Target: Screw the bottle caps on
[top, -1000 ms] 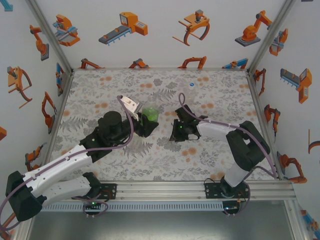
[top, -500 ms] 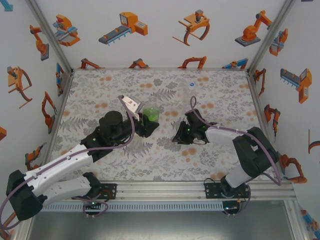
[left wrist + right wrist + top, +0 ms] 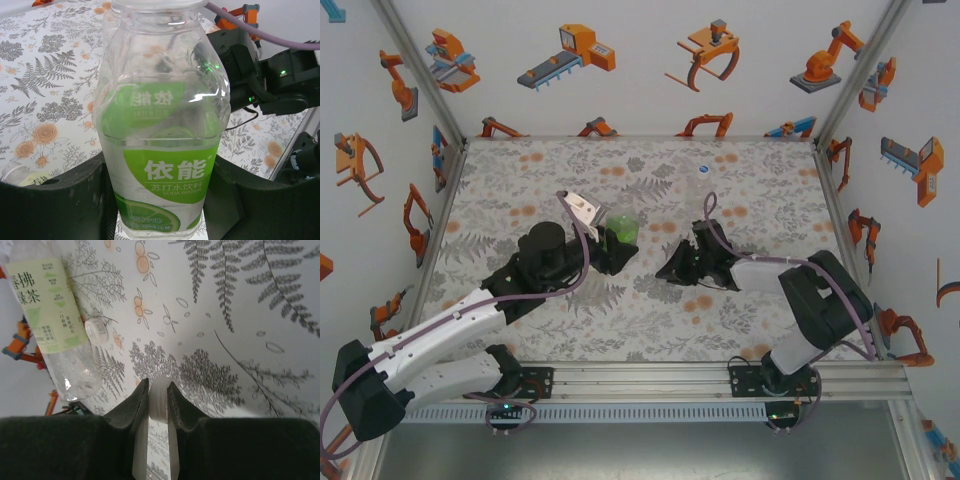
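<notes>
Left gripper (image 3: 160, 207) clamps the green-label bottle (image 3: 161, 125); right gripper (image 3: 158, 388), apart to its right, pinches a white cap (image 3: 159, 405) edge-on.

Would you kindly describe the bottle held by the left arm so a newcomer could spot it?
Near the middle of the flowered table, the left gripper is shut on a clear bottle. Its bright green label sets it apart from the bottle with the pale yellow label.

Standing in robotics lab test cell. Aluminium frame posts (image 3: 418, 68) boxing in white walls (image 3: 640, 100), orange robot cartoons (image 3: 570, 55) plastering them. Left arm (image 3: 450, 335) and right arm (image 3: 815, 300) sitting bolted to slotted rail (image 3: 640, 378), purple cable (image 3: 260, 37) trailing. Floral-print tabletop (image 3: 620, 320) spreading underneath.
</notes>
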